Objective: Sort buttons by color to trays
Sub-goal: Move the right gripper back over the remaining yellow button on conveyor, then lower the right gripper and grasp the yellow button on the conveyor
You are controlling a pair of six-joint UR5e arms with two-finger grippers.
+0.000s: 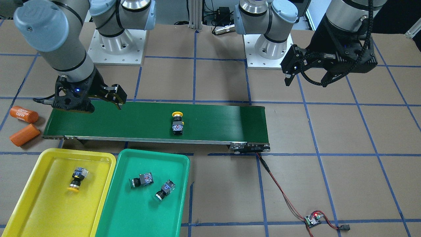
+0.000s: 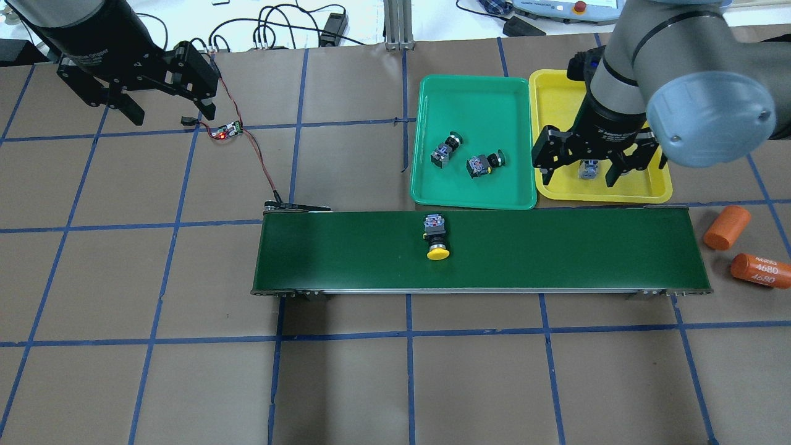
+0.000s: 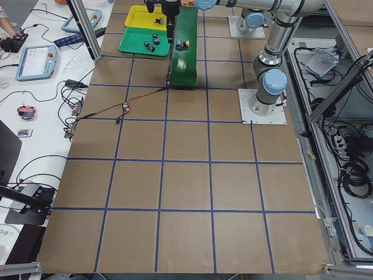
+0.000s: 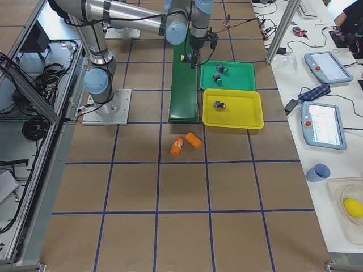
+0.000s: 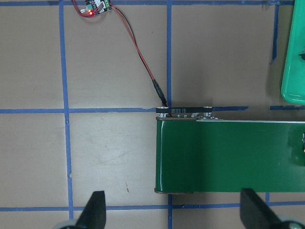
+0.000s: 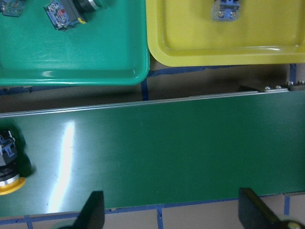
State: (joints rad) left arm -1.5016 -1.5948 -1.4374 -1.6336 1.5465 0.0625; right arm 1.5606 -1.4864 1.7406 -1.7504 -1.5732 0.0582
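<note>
While the left gripper (image 5: 174, 212) and right gripper (image 6: 172, 212) hung with fingers apart, the right needed to straddle the belt's (image 2: 556, 247) yellow button (image 2: 436, 238) squarely.

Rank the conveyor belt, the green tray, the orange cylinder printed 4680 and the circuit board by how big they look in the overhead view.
Largest to smallest:
1. conveyor belt
2. green tray
3. orange cylinder printed 4680
4. circuit board

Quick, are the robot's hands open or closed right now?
Left hand: open, holding nothing.
Right hand: open, holding nothing.
</note>
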